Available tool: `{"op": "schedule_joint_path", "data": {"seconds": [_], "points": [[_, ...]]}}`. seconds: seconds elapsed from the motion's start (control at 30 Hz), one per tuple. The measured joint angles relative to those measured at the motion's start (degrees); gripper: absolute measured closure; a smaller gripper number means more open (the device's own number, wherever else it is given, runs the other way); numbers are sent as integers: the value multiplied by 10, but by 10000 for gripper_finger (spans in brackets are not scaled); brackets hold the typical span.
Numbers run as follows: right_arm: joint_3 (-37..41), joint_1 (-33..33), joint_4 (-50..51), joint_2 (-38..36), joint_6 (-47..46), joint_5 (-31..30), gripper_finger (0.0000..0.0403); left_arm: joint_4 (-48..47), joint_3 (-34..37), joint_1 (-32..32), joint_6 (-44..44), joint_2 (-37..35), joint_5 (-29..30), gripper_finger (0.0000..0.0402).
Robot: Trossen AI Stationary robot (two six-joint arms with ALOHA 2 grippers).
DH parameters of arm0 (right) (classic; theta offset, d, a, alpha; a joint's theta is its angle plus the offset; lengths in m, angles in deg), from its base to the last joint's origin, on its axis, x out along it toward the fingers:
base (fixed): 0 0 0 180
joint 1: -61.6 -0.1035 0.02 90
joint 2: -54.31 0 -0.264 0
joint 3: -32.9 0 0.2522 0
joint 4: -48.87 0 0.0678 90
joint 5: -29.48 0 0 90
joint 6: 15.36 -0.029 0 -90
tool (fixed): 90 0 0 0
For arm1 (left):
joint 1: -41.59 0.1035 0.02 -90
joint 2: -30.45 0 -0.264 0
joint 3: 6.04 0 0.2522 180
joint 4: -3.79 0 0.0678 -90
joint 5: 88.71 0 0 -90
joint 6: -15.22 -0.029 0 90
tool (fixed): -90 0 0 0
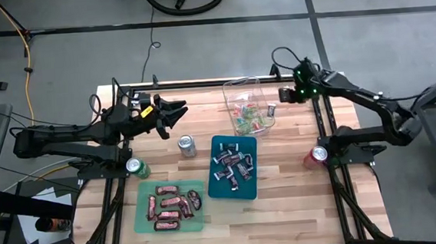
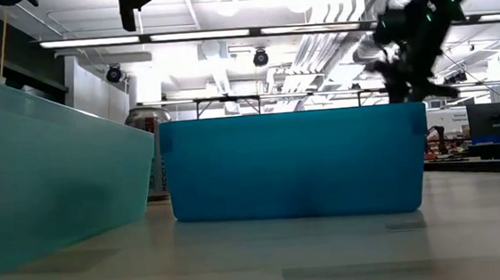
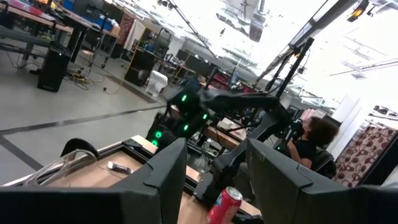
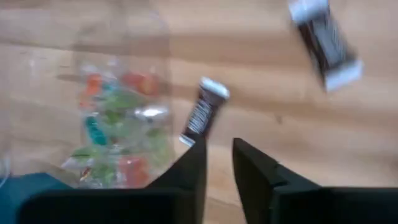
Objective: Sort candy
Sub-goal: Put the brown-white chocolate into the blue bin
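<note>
The right gripper (image 4: 219, 163) hangs near the table's far right corner, fingers narrowly apart and holding nothing, above a dark wrapped candy (image 4: 204, 111) beside the clear container (image 1: 247, 103). The left gripper (image 1: 177, 109) is half open, empty.

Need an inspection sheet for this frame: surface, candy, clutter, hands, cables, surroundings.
Surface: wooden table, bare at its front right.
Job's things: red-brown bars in the green tray; dark/silver pieces in the teal tray; small bright sweets in the clear bin; two dark/silver pieces loose on the wood beside that bin.
Clutter: silver can, green can, red can.
Hands: left hand open, empty, above the table's rear left; right hand just right of the clear bin, fingers slightly apart, nothing between them.
Cables: yellow cable on the floor left of the table.
Surroundings: a person seated beyond the table.
</note>
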Motion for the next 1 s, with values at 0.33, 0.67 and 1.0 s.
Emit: {"op": "schedule_joint_path", "data": {"seconds": [0.33,0.67,1.0], "points": [[137,25,-229,13,-159,86,250,0,0,0,0,0,8,250],[129,4,-351,140,-158,91,385,0,0,0,0,0,23,250],[129,0,-365,195,-153,99,401,0,0,1,0,0,23,250]]}}
